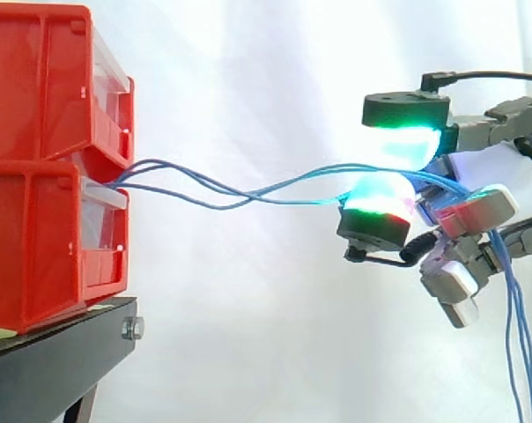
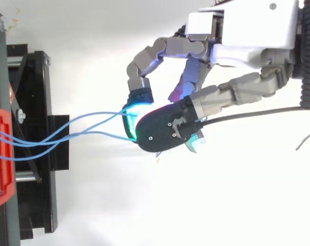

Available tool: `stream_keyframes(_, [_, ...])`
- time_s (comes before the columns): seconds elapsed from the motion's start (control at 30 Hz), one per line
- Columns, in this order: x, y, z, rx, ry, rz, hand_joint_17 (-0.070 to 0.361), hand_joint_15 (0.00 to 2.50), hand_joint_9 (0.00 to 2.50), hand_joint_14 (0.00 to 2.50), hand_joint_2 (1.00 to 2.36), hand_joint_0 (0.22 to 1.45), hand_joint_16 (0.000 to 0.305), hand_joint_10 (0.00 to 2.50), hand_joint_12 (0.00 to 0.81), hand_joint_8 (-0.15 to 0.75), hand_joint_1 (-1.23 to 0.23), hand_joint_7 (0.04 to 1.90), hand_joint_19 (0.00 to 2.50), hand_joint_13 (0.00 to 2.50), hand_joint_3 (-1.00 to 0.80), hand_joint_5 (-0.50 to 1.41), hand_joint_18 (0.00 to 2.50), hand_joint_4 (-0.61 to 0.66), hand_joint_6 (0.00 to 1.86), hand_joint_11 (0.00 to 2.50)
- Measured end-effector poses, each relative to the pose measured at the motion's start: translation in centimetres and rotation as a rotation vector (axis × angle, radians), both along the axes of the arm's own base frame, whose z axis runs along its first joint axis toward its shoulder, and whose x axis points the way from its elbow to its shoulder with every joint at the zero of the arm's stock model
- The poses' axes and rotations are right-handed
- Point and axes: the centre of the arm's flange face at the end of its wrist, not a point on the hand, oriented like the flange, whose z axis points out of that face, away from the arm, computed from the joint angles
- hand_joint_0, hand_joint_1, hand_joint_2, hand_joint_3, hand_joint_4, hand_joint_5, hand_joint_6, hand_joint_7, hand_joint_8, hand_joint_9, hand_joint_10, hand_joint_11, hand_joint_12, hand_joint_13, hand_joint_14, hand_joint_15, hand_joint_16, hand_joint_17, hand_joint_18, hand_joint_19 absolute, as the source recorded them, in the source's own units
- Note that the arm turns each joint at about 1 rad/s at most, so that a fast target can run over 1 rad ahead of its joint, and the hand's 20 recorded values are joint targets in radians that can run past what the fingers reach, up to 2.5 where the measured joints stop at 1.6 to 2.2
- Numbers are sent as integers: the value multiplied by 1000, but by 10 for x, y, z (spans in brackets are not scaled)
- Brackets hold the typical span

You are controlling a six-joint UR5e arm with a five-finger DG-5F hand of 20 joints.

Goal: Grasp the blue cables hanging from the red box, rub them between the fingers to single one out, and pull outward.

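- Far out at 9 o'clock in the side view, two bins are stacked: the upper red bin (image 1: 46, 79) sits on the lower red bin (image 1: 46, 256), each with a clear front panel facing 3 o'clock.
- Both rest on the black stand (image 1: 55, 361) down at 7 o'clock, and there's a bolt (image 1: 132, 329) on its front corner.
- What's in the bins? The red walls hide the insides. All that can be seen is the cable bundle coming out at the top of the lower bin's clear panel, just under the upper bin.
- Here come the blue cables (image 1: 248, 189), several thin strands leaving that opening. They cross one another in mid-air and run nearly level toward 3 o'clock, clear of the stand.
- From the top view it's the same run: strands fan out from the red bin at 9 o'clock and converge toward the centre.
- Now the hand (image 2: 247, 36), in from 3 o'clock in the side view and from 1 o'clock in the top view. It's closed in a pinch: one of the glowing cyan-green fingertips (image 1: 405, 141) presses down from 12 o'clock onto the thumb pad below, and the cables are caught between them.
- The other fingers curl in loosely behind the pinch.
- Past the pinch, the strands drop slack toward 5 o'clock along the right edge, in front of the white curtain (image 1: 266, 352).
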Motion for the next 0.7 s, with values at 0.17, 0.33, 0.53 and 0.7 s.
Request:
stream_keyframes(0.17, [0,0,0,0,0,0,113,749,1342,32,1020,593,50,23,340,251,-777,1024,664,1014,-157,-147,792,22,906,870])
stream_keyframes(0.33, [0,0,0,0,0,0,108,760,1333,33,1014,607,48,24,327,235,-805,976,674,1003,-296,-153,778,38,906,897])
stream_keyframes(0.53, [0,0,0,1,0,0,112,741,1377,32,1005,544,50,24,339,242,-673,972,670,1016,-431,-141,798,60,878,878])
stream_keyframes(0.7, [0,-2,2,-4,-5,-3,115,751,1391,30,1003,526,51,23,343,252,-598,967,664,1023,-454,-136,804,69,866,856])
